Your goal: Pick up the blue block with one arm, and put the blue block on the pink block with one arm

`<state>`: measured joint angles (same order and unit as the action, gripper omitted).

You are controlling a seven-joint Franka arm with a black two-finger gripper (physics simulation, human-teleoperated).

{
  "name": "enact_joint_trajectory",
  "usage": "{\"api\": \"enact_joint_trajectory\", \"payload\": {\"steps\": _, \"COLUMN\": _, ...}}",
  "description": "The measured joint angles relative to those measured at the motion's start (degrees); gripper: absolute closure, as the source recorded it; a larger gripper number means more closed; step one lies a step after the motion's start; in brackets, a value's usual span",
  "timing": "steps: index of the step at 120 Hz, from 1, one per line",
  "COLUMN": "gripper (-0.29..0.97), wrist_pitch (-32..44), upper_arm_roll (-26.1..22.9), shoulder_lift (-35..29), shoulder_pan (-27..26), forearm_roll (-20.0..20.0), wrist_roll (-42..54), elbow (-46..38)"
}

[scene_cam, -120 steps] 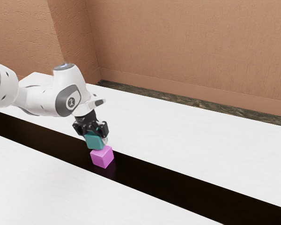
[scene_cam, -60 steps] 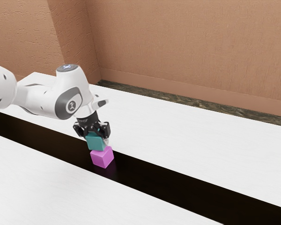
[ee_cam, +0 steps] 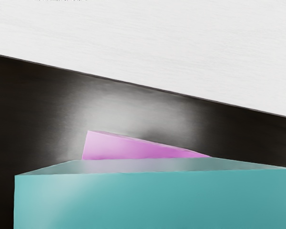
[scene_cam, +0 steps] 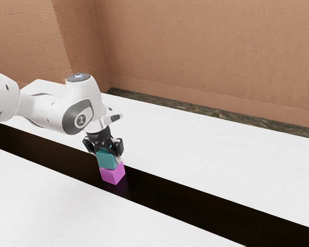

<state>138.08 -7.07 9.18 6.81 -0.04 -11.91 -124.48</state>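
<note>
Gripper point(scene_cam: 106, 151) dropped since 1.0 s ago | jaws clamped on blue block point(scene_cam: 106, 160), touching pink block point(scene_cam: 112, 174) top | black strip point(scene_cam: 195, 206) crosses white table point(scene_cam: 221, 149) | tan walls point(scene_cam: 206, 46)

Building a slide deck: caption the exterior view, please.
Claw holds the blue block atop the pink block on the table's dark strip.

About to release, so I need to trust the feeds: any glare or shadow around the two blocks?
Wrist view: a pale sheen washes the dark strip around the pink block, and the blue block has a lighter streak across its near face. Exterior view: even light, no glare on either block.
</note>
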Motion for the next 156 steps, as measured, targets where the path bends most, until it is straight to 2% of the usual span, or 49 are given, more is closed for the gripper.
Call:
{"api": "enact_joint_trajectory", "payload": {"steps": 28, "gripper": 0.46, "wrist_pitch": 0.4, "upper_arm_roll": -0.1, "shoulder_lift": -0.39, "shoulder_pan": 0.12, "forearm_roll": 0.83, "wrist_roll": 1.39, "elbow": -0.61}}
{"api": "enact_joint_trajectory", "payload": {"steps": 39, "gripper": 0.32, "wrist_pitch": 0.49, "upper_arm_roll": -0.12, "shoulder_lift": -0.36, "shoulder_pan": 0.09, "forearm_roll": 0.55, "wrist_roll": 2.38, "elbow": -0.39}}
{"api": "enact_joint_trajectory", "payload": {"steps": 62, "gripper": 0.13, "wrist_pitch": 0.7, "upper_arm_roll": -0.12, "shoulder_lift": -0.6, "shoulder_pan": 0.13, "forearm_roll": -0.24, "wrist_roll": 4.84, "elbow": -0.35}}
{"api": "enact_joint_trajectory", "payload": {"steps": 90, "gripper": 0.04, "wrist_pitch": -0.84, "upper_arm_roll": 0.34, "shoulder_lift": -12.66, "shoulder_pan": 0.03, "forearm_roll": 3.17, "wrist_roll": 6.84, "elbow": 0.25}}
{"api": "enact_joint_trajectory", "payload": {"steps": 101, "gripper": 0.03, "wrist_pitch": -6.48, "upper_arm_roll": 1.43, "shoulder_lift": -14.94, "shoulder_pan": -0.06, "forearm_roll": 3.56, "wrist_roll": 6.65, "elbow": 9.67}}
{"api": "enact_joint_trajectory", "payload": {"steps": 112, "gripper": 0.02, "wrist_pitch": -12.77, "upper_arm_roll": 2.54, "shoulder_lift": -15.63, "shoulder_pan": 0.94, "forearm_roll": 3.55, "wrist_roll": 6.84, "elbow": 14.21}}
{"api": "enact_joint_trajectory", "payload": {"steps": 133, "gripper": 0.01, "wrist_pitch": -21.96, "upper_arm_roll": 2.66, "shoulder_lift": -15.79, "shoulder_pan": 0.39, "forearm_roll": 3.08, "wrist_roll": 8.25, "elbow": 15.31}}
{"api": "enact_joint_trajectory", "payload": {"steps": 156, "gripper": 0.0, "wrist_pitch": -26.58, "upper_arm_roll": 2.76, "shoulder_lift": -15.84, "shoulder_pan": 0.52, "forearm_roll": 2.62, "wrist_roll": 9.46, "elbow": 14.8}}
